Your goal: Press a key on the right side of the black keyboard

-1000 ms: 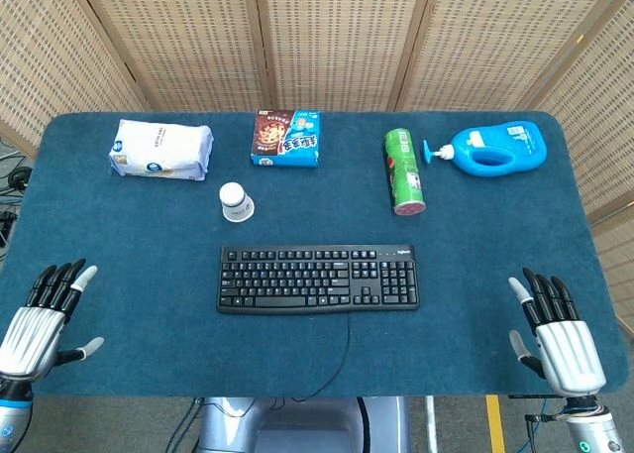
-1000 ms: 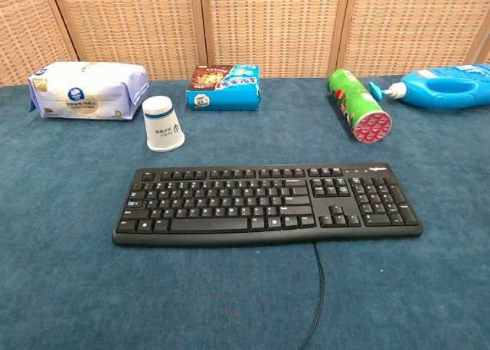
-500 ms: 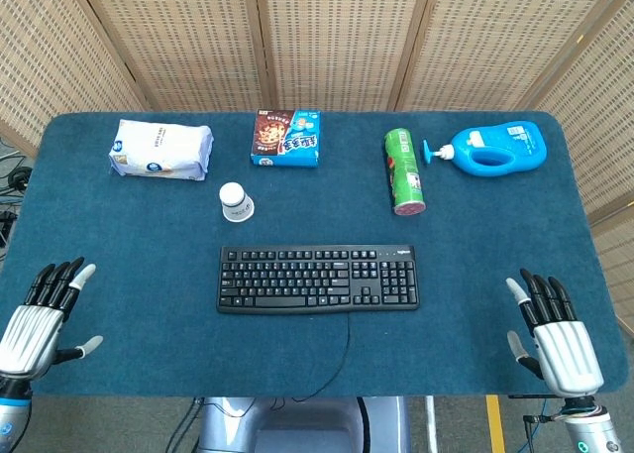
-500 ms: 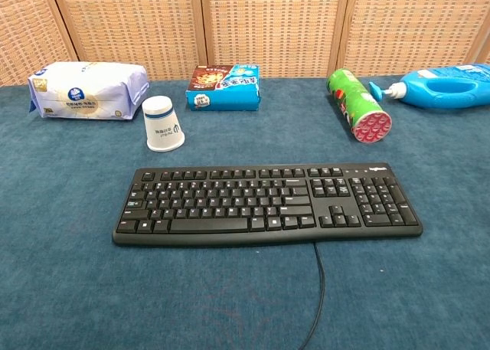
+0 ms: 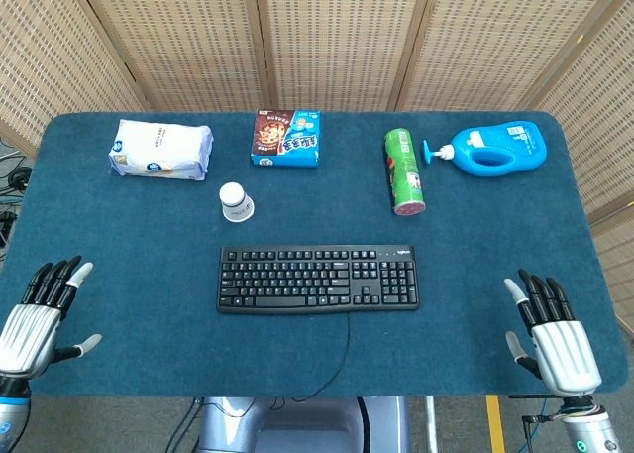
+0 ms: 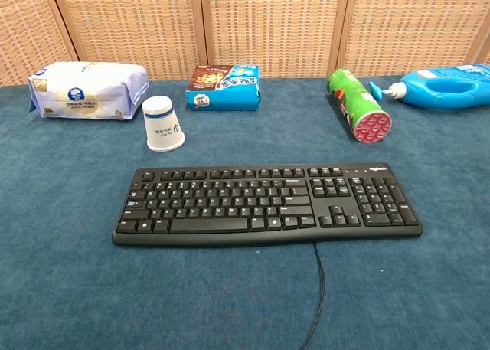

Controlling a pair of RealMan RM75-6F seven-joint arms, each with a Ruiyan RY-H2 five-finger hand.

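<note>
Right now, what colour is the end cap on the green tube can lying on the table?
Red, on the green tube can; clearest in the chest view.

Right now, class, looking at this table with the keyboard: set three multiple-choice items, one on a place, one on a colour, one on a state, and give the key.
1. Where is the white paper cup?
A. Behind the black keyboard's left end
B. Right of the blue detergent bottle
C. On the keyboard

2. What colour is the cylindrical snack can?
A. Yellow
B. Green
C. Black

3. How is the right hand?
A. Pressing a key
B. Holding the cup
C. Open, away from the keyboard

Key: 1 A, the head view shows the cup standing upside down just beyond the keyboard's left part. 2 B, its body is green. 3 C, its fingers are spread, holding nothing, near the table's right edge.
</note>
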